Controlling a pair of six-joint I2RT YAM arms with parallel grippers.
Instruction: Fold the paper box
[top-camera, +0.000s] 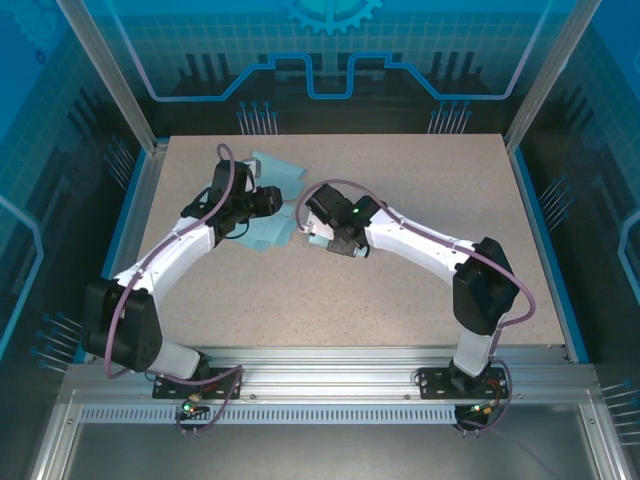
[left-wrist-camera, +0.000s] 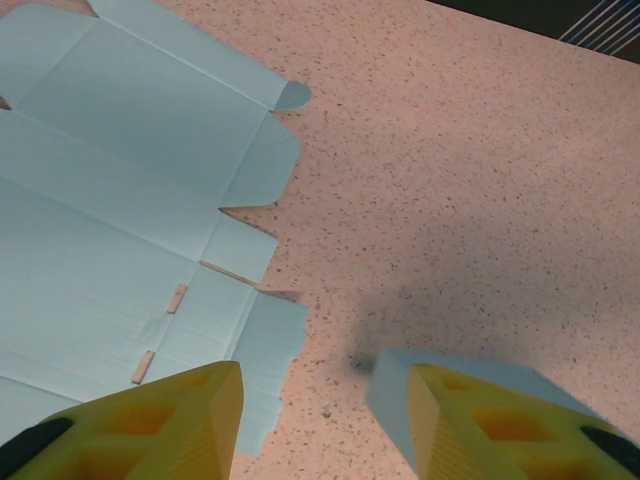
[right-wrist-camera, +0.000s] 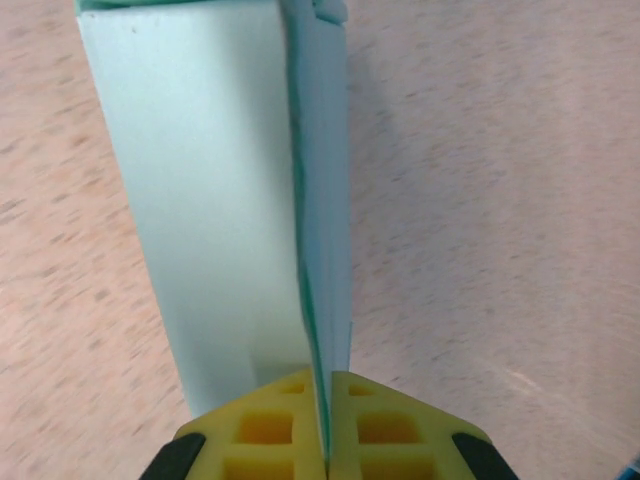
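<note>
paper box (top-camera: 262, 236): partly formed, at the right gripper, beside a separate flat sheet | right gripper (right-wrist-camera: 327, 405): clenched on the box's thin panel edge | left gripper (left-wrist-camera: 320, 420): jaws apart, empty, over the flat sheet's flapped edge, seemingly ready to steady it

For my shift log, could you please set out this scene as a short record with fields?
surface: speckled table
workpiece: pale blue paper box, partly formed, beside a separate flat sheet
left gripper: open, over the notched flap edge of the sheet
right gripper: shut on a panel of the partly formed box, pinched edge-on
fold state: box partly formed; separate sheet still flat
</note>
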